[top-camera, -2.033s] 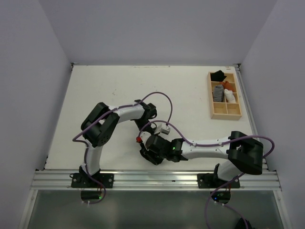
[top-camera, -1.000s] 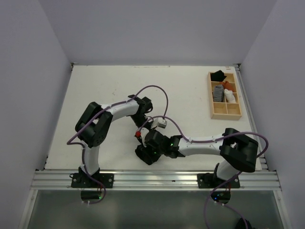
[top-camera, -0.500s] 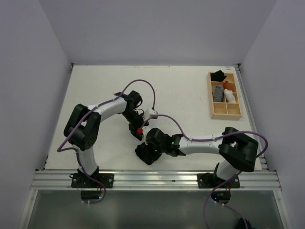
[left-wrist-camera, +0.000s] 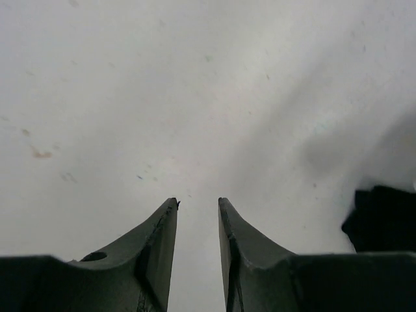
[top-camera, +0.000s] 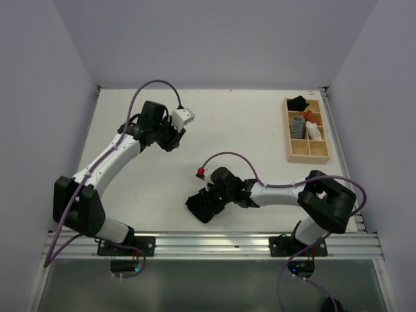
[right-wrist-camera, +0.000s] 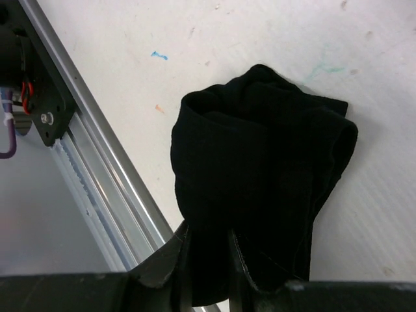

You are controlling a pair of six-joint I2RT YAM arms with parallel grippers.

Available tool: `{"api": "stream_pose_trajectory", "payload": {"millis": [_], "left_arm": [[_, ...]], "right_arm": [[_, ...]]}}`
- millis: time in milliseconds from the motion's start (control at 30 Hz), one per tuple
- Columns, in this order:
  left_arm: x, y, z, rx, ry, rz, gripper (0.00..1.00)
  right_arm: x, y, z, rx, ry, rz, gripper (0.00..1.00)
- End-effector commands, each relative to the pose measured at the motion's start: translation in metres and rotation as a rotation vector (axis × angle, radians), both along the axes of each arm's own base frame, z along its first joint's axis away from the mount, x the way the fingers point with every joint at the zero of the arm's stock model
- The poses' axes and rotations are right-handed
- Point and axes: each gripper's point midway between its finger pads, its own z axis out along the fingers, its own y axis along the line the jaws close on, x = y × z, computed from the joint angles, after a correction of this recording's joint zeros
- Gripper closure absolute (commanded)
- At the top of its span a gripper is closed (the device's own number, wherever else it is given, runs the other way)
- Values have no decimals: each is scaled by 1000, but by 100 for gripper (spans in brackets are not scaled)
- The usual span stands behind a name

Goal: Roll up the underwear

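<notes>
The underwear (top-camera: 200, 207) is a black bundle of folded fabric near the table's front edge, filling the middle of the right wrist view (right-wrist-camera: 260, 162). My right gripper (top-camera: 212, 197) lies low beside it, and in the wrist view the gripper (right-wrist-camera: 207, 237) is shut on the bundle's near fold, with fabric between the fingers. My left gripper (top-camera: 170, 136) is far off at the back left. In its own view the left gripper (left-wrist-camera: 197, 203) is open by a narrow gap, holding nothing, over bare table.
A wooden compartment tray (top-camera: 309, 156) at the back right holds a black piece (top-camera: 298, 102), a grey striped roll (top-camera: 298, 125) and a white roll (top-camera: 314, 131). The aluminium rail (right-wrist-camera: 84, 162) runs right beside the underwear. A dark shape (left-wrist-camera: 383, 218) I cannot identify sits at the left wrist view's right edge.
The left arm has swung away from the underwear to the back left, its jaws narrowing a little. The right gripper has kept its hold on the underwear and barely moved.
</notes>
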Motion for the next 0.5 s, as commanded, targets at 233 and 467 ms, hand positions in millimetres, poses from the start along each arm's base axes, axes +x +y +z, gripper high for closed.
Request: {"api": "stream_pose_trajectory", "payload": {"millis": [233, 467], "left_arm": [[46, -24, 191, -464, -526, 172, 71], [19, -60, 163, -482, -350, -97, 53]], "right_arm": [[-17, -53, -52, -72, 209, -18, 100], [-24, -49, -56, 17, 346, 3, 100]]}}
